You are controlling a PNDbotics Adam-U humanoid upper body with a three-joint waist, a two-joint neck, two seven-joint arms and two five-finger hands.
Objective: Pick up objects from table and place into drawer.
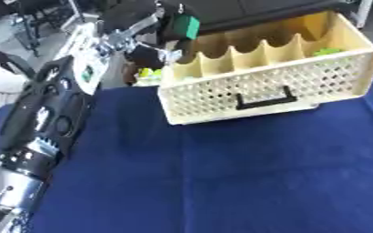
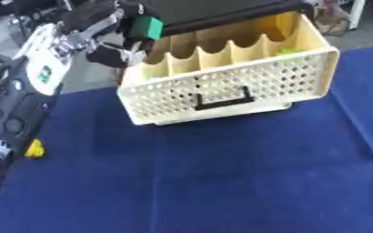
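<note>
A cream perforated drawer (image 1: 317, 77) with a black handle (image 1: 264, 101) stands pulled open on the blue table, split by dividers into several compartments. A light green thing (image 1: 326, 51) lies in a right-hand compartment. My left arm runs up the left side, and my left hand (image 2: 102, 20) hangs above the drawer's far left corner. Its fingers are curled on a green block (image 2: 148, 26), which is held in the air over the leftmost compartment. My right hand shows in neither view.
A yellow-green object (image 1: 148, 73) lies just left of the drawer's back corner. A small yellow thing (image 2: 34, 148) sits by my left arm at the table's left edge. The blue cloth (image 1: 221, 177) spreads in front of the drawer. A dark cabinet (image 2: 214, 11) stands behind.
</note>
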